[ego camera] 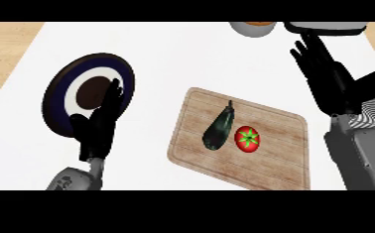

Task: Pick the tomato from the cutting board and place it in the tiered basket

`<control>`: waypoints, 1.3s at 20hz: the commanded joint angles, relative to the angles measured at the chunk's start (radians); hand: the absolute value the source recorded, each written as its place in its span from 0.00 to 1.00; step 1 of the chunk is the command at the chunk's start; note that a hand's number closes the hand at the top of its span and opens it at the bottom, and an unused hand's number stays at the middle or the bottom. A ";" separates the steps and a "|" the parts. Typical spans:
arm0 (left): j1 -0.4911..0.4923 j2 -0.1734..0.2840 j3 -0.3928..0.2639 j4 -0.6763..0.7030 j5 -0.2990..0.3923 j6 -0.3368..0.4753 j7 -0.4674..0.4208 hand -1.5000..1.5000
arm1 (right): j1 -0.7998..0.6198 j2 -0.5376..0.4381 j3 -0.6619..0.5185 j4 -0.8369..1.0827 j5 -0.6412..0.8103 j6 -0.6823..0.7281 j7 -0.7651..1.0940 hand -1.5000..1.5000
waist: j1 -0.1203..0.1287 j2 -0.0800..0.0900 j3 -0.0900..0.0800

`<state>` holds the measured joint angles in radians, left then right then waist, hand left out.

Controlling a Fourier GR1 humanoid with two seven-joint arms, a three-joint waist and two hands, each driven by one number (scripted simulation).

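On my left I see the left hand (99,123) held upright with fingers straight and open, overlapping the near edge of a dark-rimmed plate (66,86). In the middle lies the wooden cutting board (278,162), carrying a dark eggplant (219,127) and, just beside it on the right, the tomato (247,139), round, red, green-stemmed. At the far right my right hand (322,73) is raised, fingers straight, holding nothing.
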<state>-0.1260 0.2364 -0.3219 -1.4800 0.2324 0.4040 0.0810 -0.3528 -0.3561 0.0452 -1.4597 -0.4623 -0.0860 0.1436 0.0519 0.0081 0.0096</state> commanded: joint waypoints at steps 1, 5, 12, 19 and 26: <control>0.028 0.046 0.034 -0.067 -0.022 0.000 0.016 0.50 | 0.012 0.062 0.001 -0.023 0.047 -0.046 -0.075 1.00 | -0.044 -0.010 -0.009; -0.013 0.088 0.052 -0.059 -0.094 0.036 -0.072 0.50 | 0.137 0.066 -0.192 -0.180 -0.030 -0.107 -0.273 1.00 | -0.098 -0.027 -0.007; -0.035 0.059 0.016 -0.074 -0.116 0.039 -0.051 0.50 | 0.373 0.295 -0.193 -0.205 -0.276 0.097 -0.362 0.00 | -0.085 -0.015 -0.005; -0.007 0.065 0.039 -0.071 -0.120 0.004 -0.094 0.50 | 0.764 0.158 -0.150 -0.469 -0.106 0.318 -0.466 0.00 | -0.073 -0.012 -0.010; -0.026 0.049 0.026 -0.053 -0.132 0.021 -0.088 0.50 | 0.859 -0.200 -0.259 -0.696 0.279 0.244 -0.271 0.00 | -0.100 -0.013 -0.020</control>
<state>-0.1443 0.2880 -0.2945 -1.5430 0.1056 0.4289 0.0027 0.4504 -0.4014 -0.1631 -2.0449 -0.3441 0.1628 -0.2025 -0.0403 -0.0069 -0.0054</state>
